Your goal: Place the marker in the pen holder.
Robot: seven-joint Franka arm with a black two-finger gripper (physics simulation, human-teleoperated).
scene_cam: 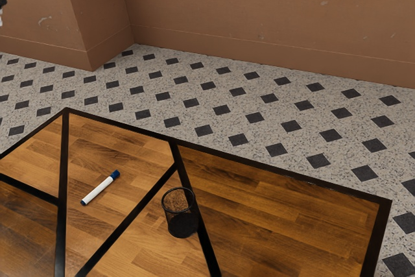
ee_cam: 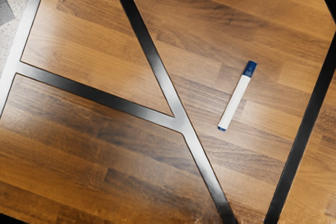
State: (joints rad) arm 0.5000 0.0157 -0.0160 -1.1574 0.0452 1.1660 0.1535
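The gripper [scene_cam: 2,10] sits at the exterior view's left margin, up above the tabletop [scene_cam: 130,218]; how far open it is, or whether it has hold of anything, I cannot tell. Below it the white marker [scene_cam: 100,188] lies flat on the wood, between dark strips [scene_cam: 127,225], with its blue cap [ee_cam: 250,69] on. A grasp turned out of line with the slim barrel could skew or roll it, and closing too high would miss it. Farther out from the gripper stands the mesh pen holder [scene_cam: 179,212], upright beside a strip; carrying the marker too low could knock it over, and letting go off-centre or tilted could catch the rim [scene_cam: 177,189]. As for room, bare wood surrounds the marker, and nothing tall stands between it and the holder. Beyond both runs the table's black border [scene_cam: 285,174], past which a rolling marker would drop to the tiled floor [scene_cam: 214,124], well short of the brown wall [scene_cam: 259,17]
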